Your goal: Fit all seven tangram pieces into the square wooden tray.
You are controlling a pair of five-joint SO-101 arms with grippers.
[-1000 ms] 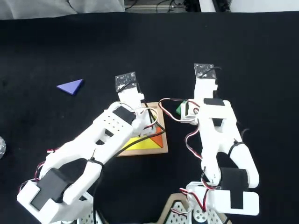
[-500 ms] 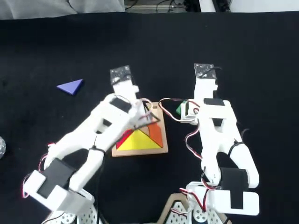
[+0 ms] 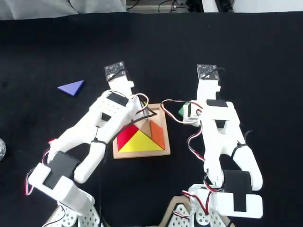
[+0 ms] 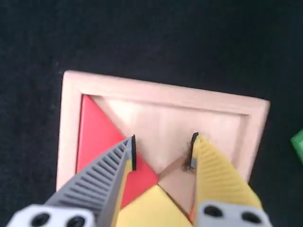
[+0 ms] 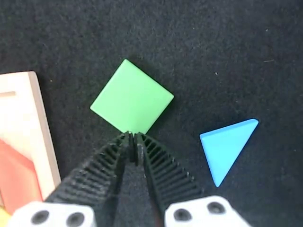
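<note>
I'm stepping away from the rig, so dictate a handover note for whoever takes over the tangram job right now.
Left hand open above the tray, over its bare part.
Right hand shut at a corner of the green square, beside the tray.
Done: red triangle, yellow triangle, orange parallelogram in the tray.
To do: green square, light blue triangle beside it, purple triangle far across the table.

A black, felt-like cloth surface (image 3: 265, 52) spreads across the whole scene. Along its far edge lie a rumpled pale grey cloth (image 3: 57, 7) and a tangle of dark cables (image 3: 165, 4). In the high view, a small round silvery object (image 3: 1, 149) sits at the surface's left edge, half cut off, and a pale perforated board (image 3: 182, 215) lies at the near edge.
</note>
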